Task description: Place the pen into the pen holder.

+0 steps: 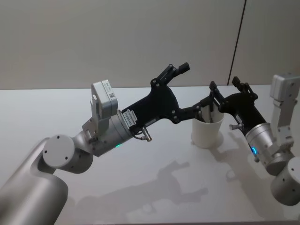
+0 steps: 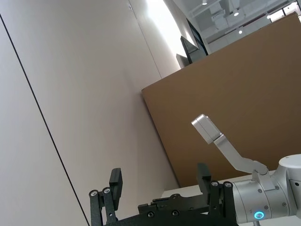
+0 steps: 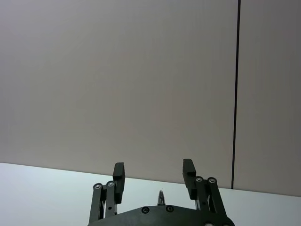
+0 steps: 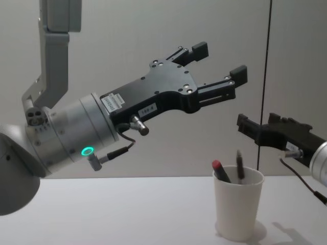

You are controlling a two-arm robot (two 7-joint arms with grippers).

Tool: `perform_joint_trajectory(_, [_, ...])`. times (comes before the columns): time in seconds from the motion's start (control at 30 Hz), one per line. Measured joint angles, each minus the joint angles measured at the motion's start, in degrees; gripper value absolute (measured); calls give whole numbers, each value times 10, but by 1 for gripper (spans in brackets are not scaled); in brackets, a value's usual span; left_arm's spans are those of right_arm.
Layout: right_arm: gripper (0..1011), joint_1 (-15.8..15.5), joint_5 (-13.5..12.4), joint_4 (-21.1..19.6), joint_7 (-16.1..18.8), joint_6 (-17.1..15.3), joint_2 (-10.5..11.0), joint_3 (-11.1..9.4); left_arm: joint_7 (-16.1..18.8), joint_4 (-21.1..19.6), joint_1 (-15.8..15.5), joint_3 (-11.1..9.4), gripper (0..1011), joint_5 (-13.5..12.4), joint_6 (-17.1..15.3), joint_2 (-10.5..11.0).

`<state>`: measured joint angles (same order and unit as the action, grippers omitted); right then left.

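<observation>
Chest view shows the pen [image 4: 239, 166] standing inside the pen holder [image 4: 237, 206] on the table [image 4: 102, 214]. Above it, the left gripper [image 4: 219, 62] hangs wide open, holding nothing. Nearby, the right gripper [image 3: 154, 175] is open too.

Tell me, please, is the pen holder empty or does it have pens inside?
Not empty: the pen holder stands upright with two pens sticking out above its rim.

A matt white paper finish was observed on the pen holder [image 4: 238, 206]. Matt black plastic-like bodies were noted on the left gripper [image 4: 219, 60] and right gripper [image 4: 245, 124]. The table [image 4: 112, 214] was smooth, faintly glossy.
</observation>
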<state>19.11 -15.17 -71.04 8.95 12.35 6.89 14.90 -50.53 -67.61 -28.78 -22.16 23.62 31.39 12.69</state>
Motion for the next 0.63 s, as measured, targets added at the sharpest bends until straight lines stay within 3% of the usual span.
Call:
perform_joint_trajectory(0.33, [1000, 3, 0, 9, 1, 3, -2, 1, 0, 0, 0, 0, 1004, 0, 0, 0])
perform_joint_trajectory(0.63, [1001, 4, 0, 13, 2, 4, -3, 1, 0, 0, 0, 0, 1004, 0, 0, 0])
